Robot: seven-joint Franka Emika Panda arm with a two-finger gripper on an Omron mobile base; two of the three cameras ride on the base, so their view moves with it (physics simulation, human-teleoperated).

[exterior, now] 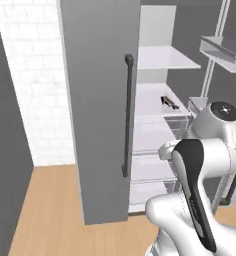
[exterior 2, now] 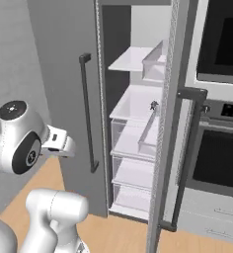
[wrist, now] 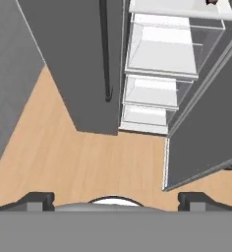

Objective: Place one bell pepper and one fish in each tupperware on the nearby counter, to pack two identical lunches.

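My gripper (wrist: pixel 116 201) points down at the wooden floor in front of a tall grey fridge (exterior: pixel 97 115), and its two dark fingertips (wrist: pixel 37 199) stand wide apart with nothing between them. A small dark thing (exterior: pixel 169 102) lies on a white middle shelf inside the fridge; it also appears in the right base view as a small dark thing (exterior 2: pixel 153 105) and at the top edge of the hand view as a small dark thing (wrist: pixel 211 2). It is too small to tell what it is. Bell pepper, fish, tupperware and counter are out of view.
The fridge's left door (exterior 2: pixel 64 84) is shut, with a dark vertical handle (exterior: pixel 127 115). Its right door (exterior 2: pixel 170 123) stands open edge-on. Inside are white shelves and clear drawers (exterior 2: pixel 133 138). A built-in oven (exterior 2: pixel 219 148) is on the right. A white tiled wall (exterior: pixel 35 85) stands left.
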